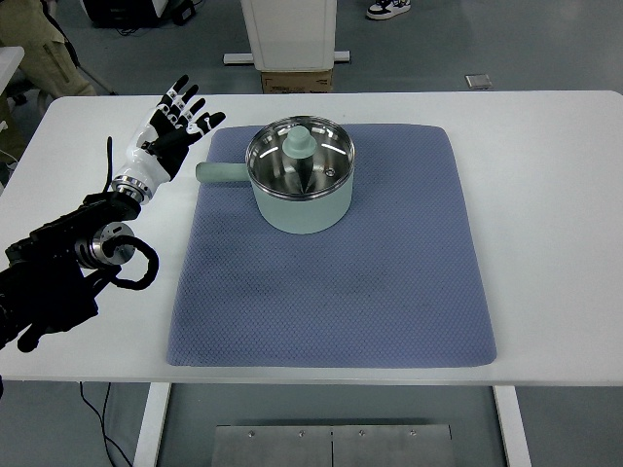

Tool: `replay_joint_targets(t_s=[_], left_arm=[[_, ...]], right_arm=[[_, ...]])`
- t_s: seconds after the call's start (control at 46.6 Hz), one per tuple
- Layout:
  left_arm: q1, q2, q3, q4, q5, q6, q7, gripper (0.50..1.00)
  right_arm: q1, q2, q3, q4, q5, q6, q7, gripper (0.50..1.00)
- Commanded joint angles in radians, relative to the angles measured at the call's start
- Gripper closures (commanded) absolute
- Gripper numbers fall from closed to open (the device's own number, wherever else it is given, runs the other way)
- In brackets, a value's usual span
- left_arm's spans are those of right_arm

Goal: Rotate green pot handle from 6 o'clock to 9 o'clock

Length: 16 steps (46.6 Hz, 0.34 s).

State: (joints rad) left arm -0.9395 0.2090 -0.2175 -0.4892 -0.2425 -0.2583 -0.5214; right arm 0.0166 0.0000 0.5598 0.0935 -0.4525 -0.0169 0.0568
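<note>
The green pot (300, 185) sits toward the far side of a blue-grey mat (331, 282) that covers part of the white surface (545, 195). A glass lid (299, 156) with a pale green knob (299, 144) closes it, and its handle (222, 173) sticks straight out to the left — the 9 o'clock side as seen from the robot — reaching just past the mat's left edge.

The left hand (175, 131) is just beyond that handle, up and to the left of it, close but not touching. Its fingers (183, 102) are spread wide and hold nothing, tips pointing away toward the far edge of the surface. The black arm (58, 268) behind it comes in low from the left, with a loop of cable at the wrist.

Past the surface stands a white pedestal (288, 34) — a cardboard box (297, 80) at its foot — and someone's shoe (387, 9) shows on the grey floor.
</note>
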Motion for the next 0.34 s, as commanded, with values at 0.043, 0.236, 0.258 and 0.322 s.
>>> replay_joint_targets(t_s=[0.043,0.236,0.258,0.322], left_arm=[[-0.001,0.001,0.0,0.0,0.0,0.001,0.0,0.5],[-0.001,0.001,0.0,0.0,0.0,0.001,0.0,0.5],[-0.001,0.001,0.0,0.0,0.002,0.001,0.0,0.5],[-0.001,0.001,0.001,0.0,0.0,0.001,0.0,0.5]], right_arm=[[0.0,0.0,-0.001,0.0,-0.003,0.0,0.0,0.5],[-0.001,0.0,-0.001,0.0,-0.003,0.0,0.0,0.5],[-0.001,0.0,-0.001,0.0,-0.005,0.0,0.0,0.5],[-0.001,0.0,0.0,0.0,-0.005,0.0,0.0,0.5]])
